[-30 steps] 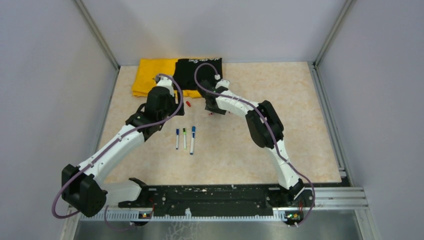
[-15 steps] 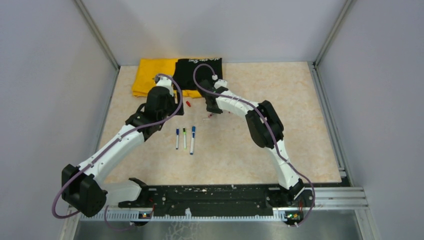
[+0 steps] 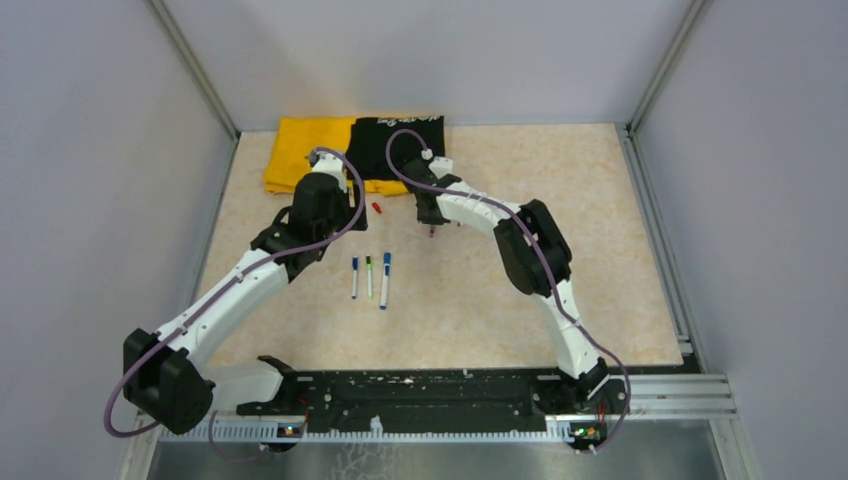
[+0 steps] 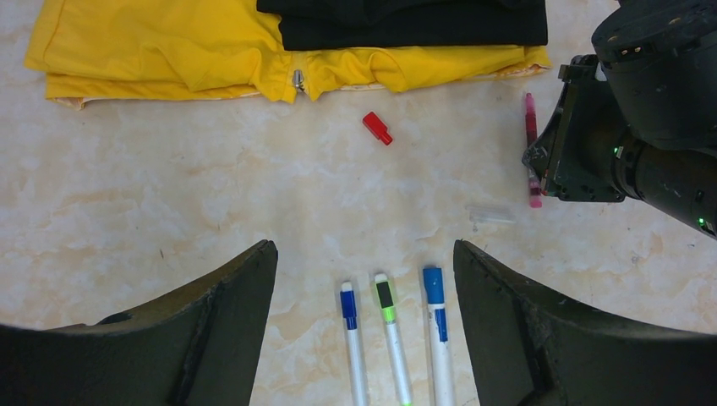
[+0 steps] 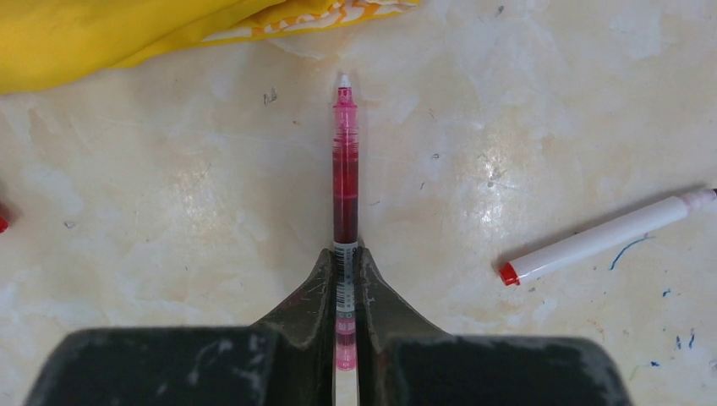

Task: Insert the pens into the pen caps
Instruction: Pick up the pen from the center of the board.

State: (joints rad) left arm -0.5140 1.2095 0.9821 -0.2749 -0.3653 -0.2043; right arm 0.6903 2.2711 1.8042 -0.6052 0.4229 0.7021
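Rear of slim translucent red plastic pen, near yellow cloth, is clenched by right gripper; left gripper is released. Light, stiff, slippery handling is expected.

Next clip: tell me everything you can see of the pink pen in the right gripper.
Slim pink pen: see-through plastic barrel with dark red ink, small white tip, no cap, white printed band near the rear. The right gripper is shut on that rear part, so it sticks straight out past the jaws, tip toward the yellow cloth but short of it. Whether it touches the table is unclear.
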